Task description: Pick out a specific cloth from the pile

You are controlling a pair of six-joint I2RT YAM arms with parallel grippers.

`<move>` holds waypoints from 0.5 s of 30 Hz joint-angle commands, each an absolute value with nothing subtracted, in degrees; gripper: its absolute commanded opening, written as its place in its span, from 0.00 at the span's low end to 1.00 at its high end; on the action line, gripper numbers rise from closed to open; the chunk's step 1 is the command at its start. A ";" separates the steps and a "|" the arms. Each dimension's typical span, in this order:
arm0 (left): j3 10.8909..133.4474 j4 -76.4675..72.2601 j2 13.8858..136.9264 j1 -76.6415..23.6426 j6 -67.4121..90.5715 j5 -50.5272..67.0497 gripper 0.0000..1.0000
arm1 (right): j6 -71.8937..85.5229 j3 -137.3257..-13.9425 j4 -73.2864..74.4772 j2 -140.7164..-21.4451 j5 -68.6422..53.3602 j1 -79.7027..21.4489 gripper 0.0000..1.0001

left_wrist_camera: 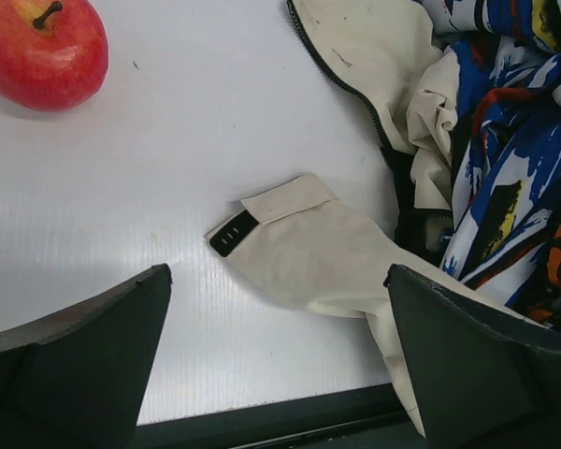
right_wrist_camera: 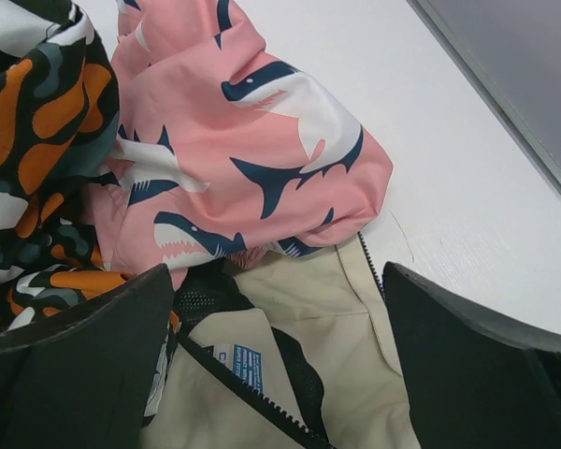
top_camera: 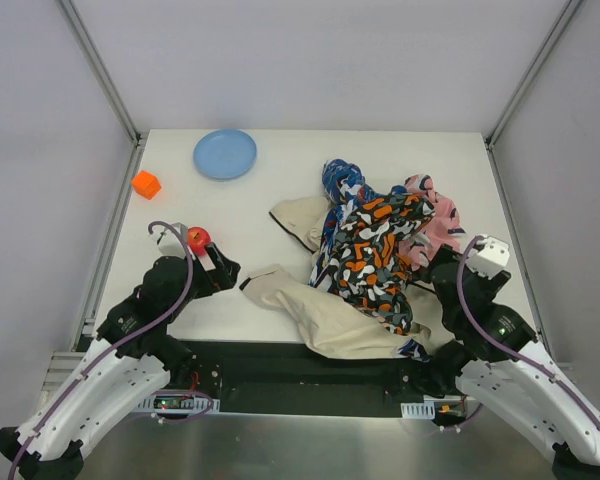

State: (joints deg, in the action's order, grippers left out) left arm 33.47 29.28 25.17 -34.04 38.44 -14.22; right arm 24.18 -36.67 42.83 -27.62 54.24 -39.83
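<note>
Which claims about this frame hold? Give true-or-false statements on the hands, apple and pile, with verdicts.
1. The left hand is open and holds nothing. True.
2. The apple lies on the blue plate. False: it sits on the table, apart from the plate.
3. The pink cloth in the pile shows sharks. True.
4. The right hand is shut on the pink cloth. False: it is open, gripping nothing.

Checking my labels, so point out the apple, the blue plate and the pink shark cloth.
apple (left_wrist_camera: 45, 47), left wrist view, on its red skin.
blue plate (top_camera: 225, 154), top external view, on its bare middle.
pink shark cloth (right_wrist_camera: 192, 108), right wrist view, on a pink fold.
</note>
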 commanded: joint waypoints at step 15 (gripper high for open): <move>32.17 28.74 29.79 -33.84 38.94 -18.19 0.99 | -5.96 -46.37 29.42 -24.66 19.29 -39.90 0.95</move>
State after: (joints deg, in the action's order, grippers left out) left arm 32.84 29.43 28.58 -34.04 39.05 -15.66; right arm 7.75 -37.43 32.75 -17.96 37.21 -39.83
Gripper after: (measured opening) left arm 0.990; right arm 0.957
